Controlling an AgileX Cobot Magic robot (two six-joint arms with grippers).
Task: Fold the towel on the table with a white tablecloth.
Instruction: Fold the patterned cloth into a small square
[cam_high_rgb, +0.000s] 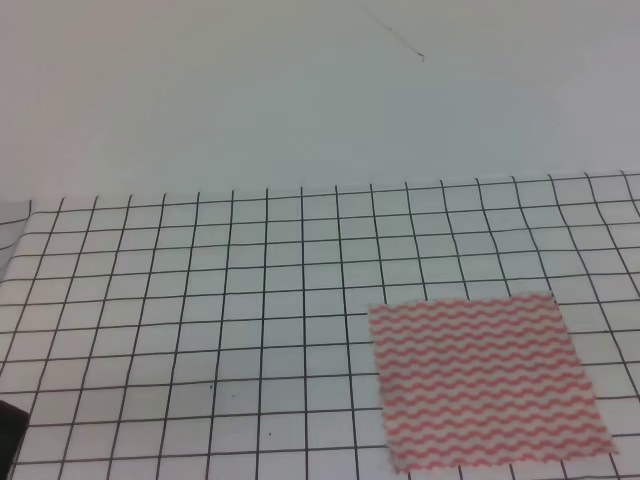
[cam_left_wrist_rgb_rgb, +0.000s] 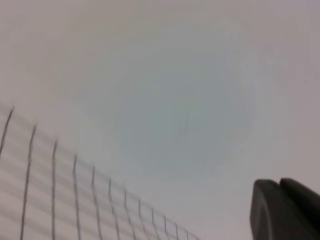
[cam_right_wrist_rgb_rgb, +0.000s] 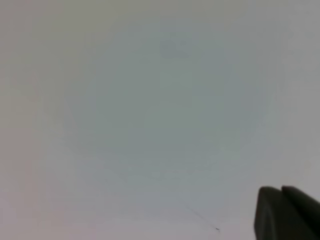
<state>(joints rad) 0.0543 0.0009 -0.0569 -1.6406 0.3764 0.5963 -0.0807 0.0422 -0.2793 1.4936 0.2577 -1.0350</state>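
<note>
The thin white towel with pink-red wavy stripes (cam_high_rgb: 487, 382) is observed flat and unfolded on the white black-gridded tablecloth (cam_high_rgb: 200, 330), well clear of both grippers. It is judged light, limp and easily slid; a corner pinch is advised. Neither gripper's jaw state can be determined.

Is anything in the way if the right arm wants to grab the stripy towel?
Probably not. The towel lies flat on the right side of the white tablecloth, with nothing on or around it. The right end effector itself is barely visible, so reach is a guess.
</note>
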